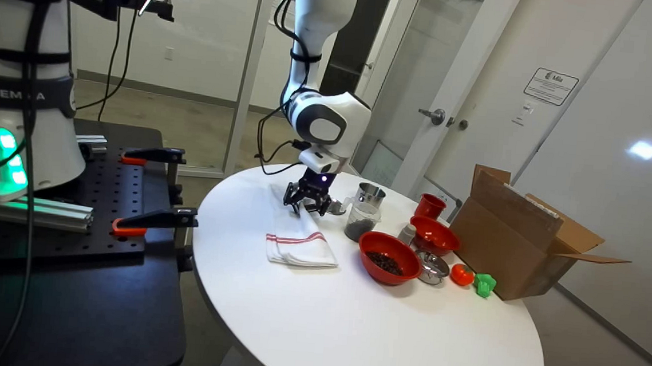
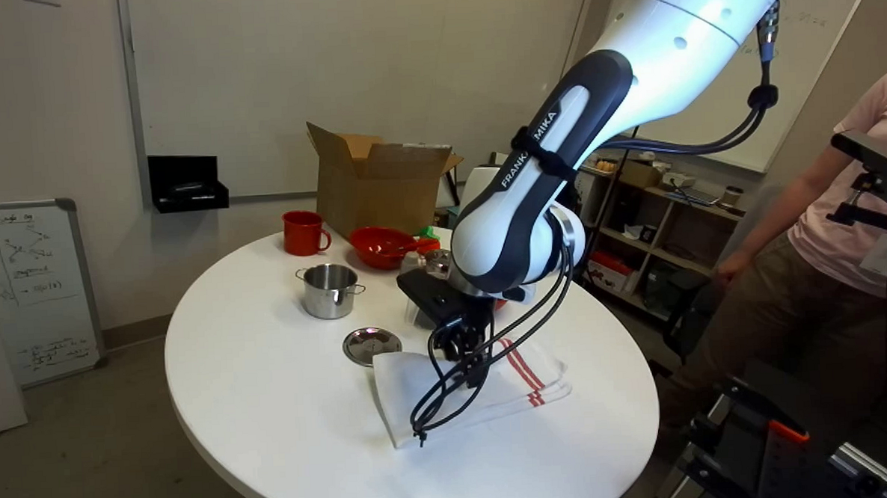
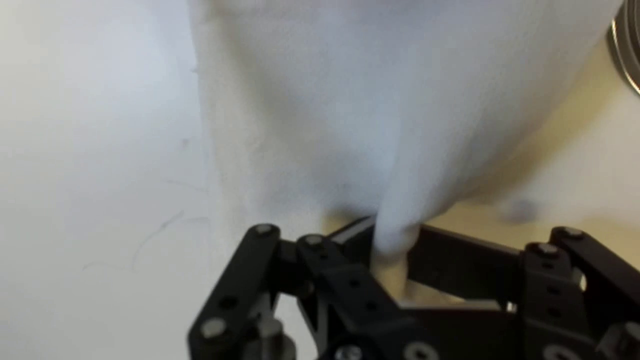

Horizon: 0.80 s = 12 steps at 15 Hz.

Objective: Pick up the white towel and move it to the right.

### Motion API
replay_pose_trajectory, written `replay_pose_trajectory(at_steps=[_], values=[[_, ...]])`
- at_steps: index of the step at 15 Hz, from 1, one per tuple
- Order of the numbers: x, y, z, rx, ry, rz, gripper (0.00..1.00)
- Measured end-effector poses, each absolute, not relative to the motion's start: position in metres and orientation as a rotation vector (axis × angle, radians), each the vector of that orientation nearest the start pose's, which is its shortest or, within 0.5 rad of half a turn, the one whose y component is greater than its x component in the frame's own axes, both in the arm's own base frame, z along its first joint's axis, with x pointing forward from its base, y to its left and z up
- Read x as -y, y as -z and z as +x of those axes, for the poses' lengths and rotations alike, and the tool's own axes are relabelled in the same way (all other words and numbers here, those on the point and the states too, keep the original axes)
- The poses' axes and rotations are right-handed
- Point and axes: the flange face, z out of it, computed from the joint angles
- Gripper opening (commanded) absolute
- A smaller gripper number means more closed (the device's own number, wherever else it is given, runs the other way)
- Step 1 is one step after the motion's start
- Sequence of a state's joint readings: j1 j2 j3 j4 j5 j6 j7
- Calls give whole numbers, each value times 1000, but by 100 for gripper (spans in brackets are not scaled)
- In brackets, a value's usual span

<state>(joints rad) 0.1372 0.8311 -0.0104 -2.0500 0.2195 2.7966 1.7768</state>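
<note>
Partway along its length, between striped and plain ends, the towel (image 1: 298, 231) is pinched by the gripper (image 3: 393, 245).

Open desk (image 1: 406, 343) up front, traffic down one flank!
In an exterior view the near stretch offers a wide lane, but jar (image 1: 362, 222), red bowl (image 1: 388, 243) and steel pot (image 1: 370, 197) crowd one side of the white towel (image 1: 301, 251), and there's the lid (image 2: 371, 346), just beside it!
</note>
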Motion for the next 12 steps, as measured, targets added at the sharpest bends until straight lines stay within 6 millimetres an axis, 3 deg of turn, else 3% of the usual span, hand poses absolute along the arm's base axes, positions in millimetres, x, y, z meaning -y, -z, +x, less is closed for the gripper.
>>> replay_pose_trajectory(at_steps=[12], values=[[-30, -93, 555, -2607, -249, -1910, 0]])
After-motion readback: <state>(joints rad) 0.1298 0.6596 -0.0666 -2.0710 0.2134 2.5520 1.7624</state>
